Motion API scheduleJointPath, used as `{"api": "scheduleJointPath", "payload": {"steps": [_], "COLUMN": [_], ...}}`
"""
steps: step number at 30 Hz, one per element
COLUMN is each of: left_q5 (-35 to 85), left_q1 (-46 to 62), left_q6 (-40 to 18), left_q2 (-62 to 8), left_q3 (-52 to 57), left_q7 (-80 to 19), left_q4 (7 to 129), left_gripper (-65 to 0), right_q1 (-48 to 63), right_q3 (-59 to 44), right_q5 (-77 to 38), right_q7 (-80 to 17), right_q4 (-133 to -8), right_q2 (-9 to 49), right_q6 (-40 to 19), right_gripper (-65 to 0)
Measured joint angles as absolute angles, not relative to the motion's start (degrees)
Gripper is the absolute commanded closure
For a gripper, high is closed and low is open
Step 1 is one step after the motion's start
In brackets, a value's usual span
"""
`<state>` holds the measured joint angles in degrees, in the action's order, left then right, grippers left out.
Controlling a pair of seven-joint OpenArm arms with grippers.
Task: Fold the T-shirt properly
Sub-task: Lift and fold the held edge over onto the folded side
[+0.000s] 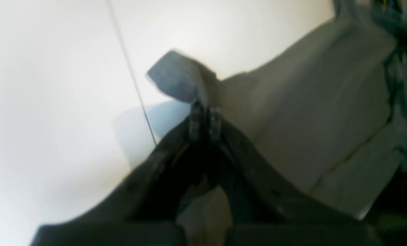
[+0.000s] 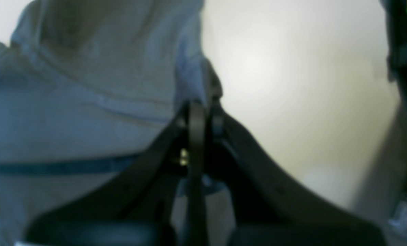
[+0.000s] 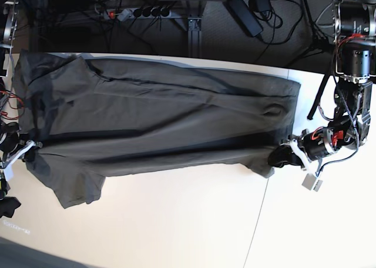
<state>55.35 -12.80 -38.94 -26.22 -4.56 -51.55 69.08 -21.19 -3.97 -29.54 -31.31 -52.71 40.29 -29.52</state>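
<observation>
Across the white tabletop [image 3: 176, 221] the dark olive-grey, wrinkled cotton T-shirt [image 3: 158, 121] lies stretched, long axis running side to side in the base view, hem end toward that view's right and one short sleeve hanging down at lower left. You have it pinned at both ends. Left gripper [image 3: 281, 156] sits at the hem-side corner on the base view's right, fingers pressed together on a small flap of cloth (the left wrist view shows that flap [image 1: 178, 80] standing up just past the tips). Right gripper [image 3: 30, 148] is at the sleeve-side edge on the base view's left, likewise nipped onto a fabric edge [image 2: 193, 68]; wrist view is blurred, so how deep the bite goes you cannot tell. Judgement: the held edges are at opposite ends of the shirt, the shirt body is stretched between the claws.
</observation>
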Motion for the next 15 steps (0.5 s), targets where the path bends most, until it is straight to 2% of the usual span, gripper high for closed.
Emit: {"api": "scheduleJointPath", "payload": {"steps": [5, 15], "left_q5": [55.1, 54.3], "left_q1": [-8.4, -7.3], "left_q6": [-38.9, -38.9], "left_q2": [-27.3, -27.5], "left_q3": [-4.7, -4.7], "left_q7": [-51.1, -50.1], "left_q4": [76.1, 76.2], "left_gripper": [0.0, 0.0], "right_q1": [-15.3, -6.5], "right_q3": [-6.9, -14.6], "right_q5": [-30.7, -35.4], "right_q7": [-31.5, -33.8], "right_q4": [-56.8, -57.6], "right_q2": [42.3, 42.3], "right_q6": [-29.5, -29.5], "right_gripper": [0.0, 0.0]}}
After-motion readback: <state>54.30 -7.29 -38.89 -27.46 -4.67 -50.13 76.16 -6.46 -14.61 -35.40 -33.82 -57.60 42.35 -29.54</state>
